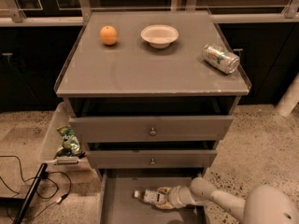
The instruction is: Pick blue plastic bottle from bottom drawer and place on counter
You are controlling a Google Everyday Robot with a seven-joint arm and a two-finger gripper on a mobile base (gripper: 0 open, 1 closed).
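Observation:
The blue plastic bottle [150, 197] lies on its side in the open bottom drawer [119, 204], white cap pointing left. My gripper [163, 199] reaches in from the lower right and sits around the bottle's right end, its fingers against the bottle's body. The arm [219, 202] runs off to the lower right. The counter [149, 69] is the grey top of the cabinet, above the two knobbed drawers.
On the counter are an orange [109, 35] at the back left, a white bowl [160, 35] at the back middle, and a dented can [220, 58] on its side at the right. A bin with a green bag [69, 142] stands left of the cabinet. Cables lie on the floor at the lower left.

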